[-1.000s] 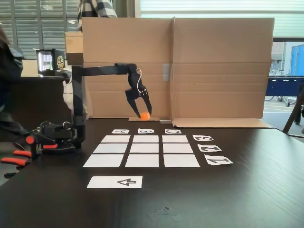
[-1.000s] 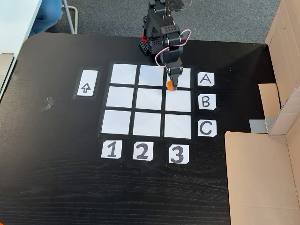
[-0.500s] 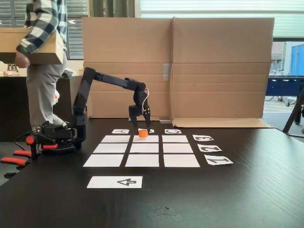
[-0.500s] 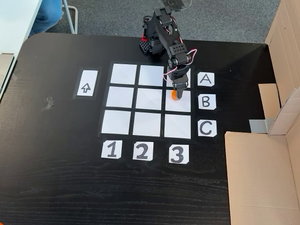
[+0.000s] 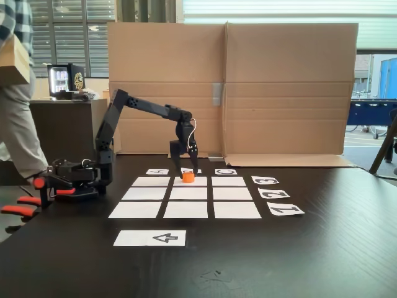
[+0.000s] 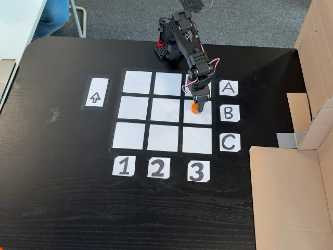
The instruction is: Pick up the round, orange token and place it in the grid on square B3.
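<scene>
A big black wooden table (image 6: 62,208) holds nine white paper rectangles in a three-by-three grid (image 6: 134,108). Small white cards with A, B, C (image 6: 229,112) and 1, 2, 3 (image 6: 157,167) sit beside it. A white paper strip with an arrow (image 6: 96,92) lies near. A brown cardboard wall (image 5: 279,93) stands on the table.

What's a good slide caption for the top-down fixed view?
Arm's gripper lowers the orange token onto square B3 of the grid.

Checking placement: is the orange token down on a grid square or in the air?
Down: the token sits on the square beside card B, above card 3.
</scene>
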Motion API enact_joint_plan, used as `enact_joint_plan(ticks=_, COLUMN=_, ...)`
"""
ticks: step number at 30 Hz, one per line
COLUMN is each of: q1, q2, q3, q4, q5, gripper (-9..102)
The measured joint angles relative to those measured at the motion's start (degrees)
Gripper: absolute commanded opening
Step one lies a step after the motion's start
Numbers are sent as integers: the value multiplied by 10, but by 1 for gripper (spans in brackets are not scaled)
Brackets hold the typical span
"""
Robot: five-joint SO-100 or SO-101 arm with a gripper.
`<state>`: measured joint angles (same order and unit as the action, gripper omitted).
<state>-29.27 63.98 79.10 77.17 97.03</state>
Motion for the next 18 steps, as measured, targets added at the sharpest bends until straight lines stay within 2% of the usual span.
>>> enact_joint_plan(ticks=4, q1=0, q2=0, q3=6, q4=-4, q5=21, gripper=73)
enact_joint_plan(ticks=6, q1=0, q2=1, q3=24, q4=-4, q5=36, gripper=87)
enact_joint_plan(ticks=10, q1=0, q2=32, q3=71, q4=-5, q5=44, gripper=93)
enact_joint_plan(ticks=15, q1=14, q2=110, q3=147, q4=-18, q5=41, gripper=95)
enact_joint_plan(ticks=18, q1=23, q2=180, q3=222, q4=-53, q5=34, gripper=95)
